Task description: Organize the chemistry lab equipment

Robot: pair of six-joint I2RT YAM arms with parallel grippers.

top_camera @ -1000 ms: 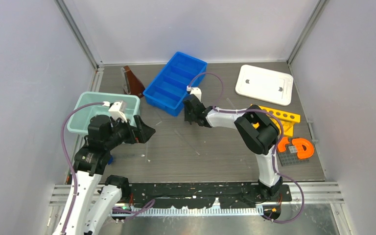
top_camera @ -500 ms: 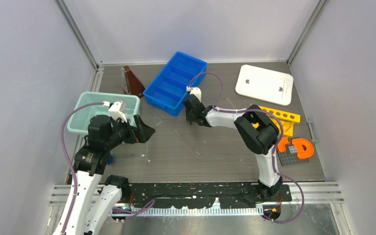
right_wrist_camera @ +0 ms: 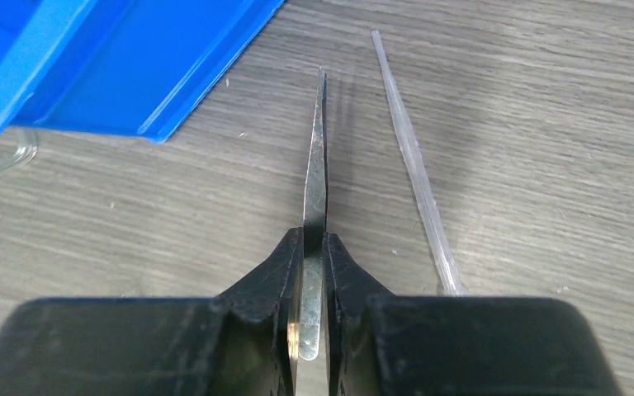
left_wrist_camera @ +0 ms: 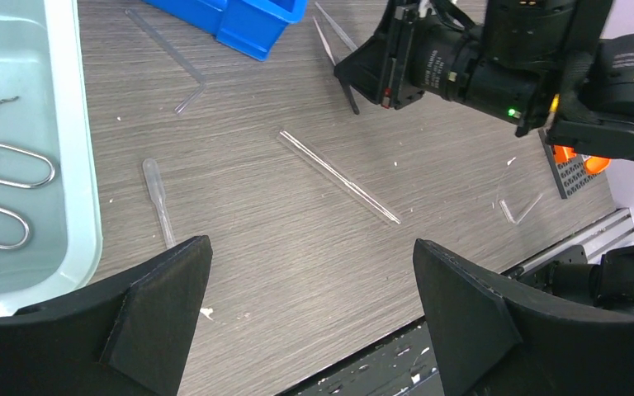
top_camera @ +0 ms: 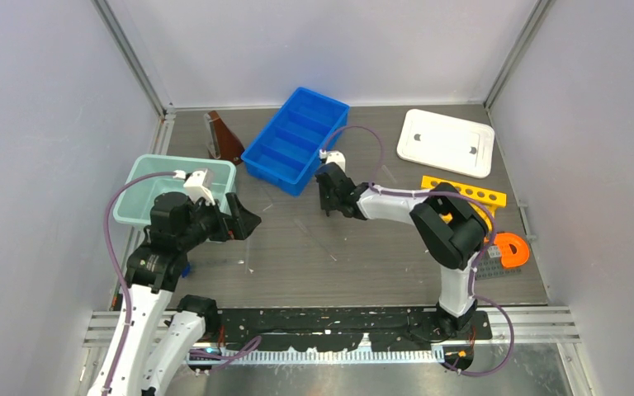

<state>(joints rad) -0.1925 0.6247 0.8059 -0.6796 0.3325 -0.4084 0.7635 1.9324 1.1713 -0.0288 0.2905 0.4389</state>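
Your right pincer point(right_wrist_camera: 314, 272) pinches a thin pointed metal strip point(right_wrist_camera: 318, 165), which juts ahead of it near the blue tray point(right_wrist_camera: 132, 66), with a clear tube point(right_wrist_camera: 413, 165) alongside. Your left pincer point(left_wrist_camera: 309, 247) hangs spread above the worktop point(left_wrist_camera: 239, 272), a glass rod point(left_wrist_camera: 338, 176) ahead of it.

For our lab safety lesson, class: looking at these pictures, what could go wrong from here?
The right tool pinches the metal tweezers by a thin edge; they could twist or slip out. Their tip is close to a clear glass rod and the blue tray; a swing might knock the rod.
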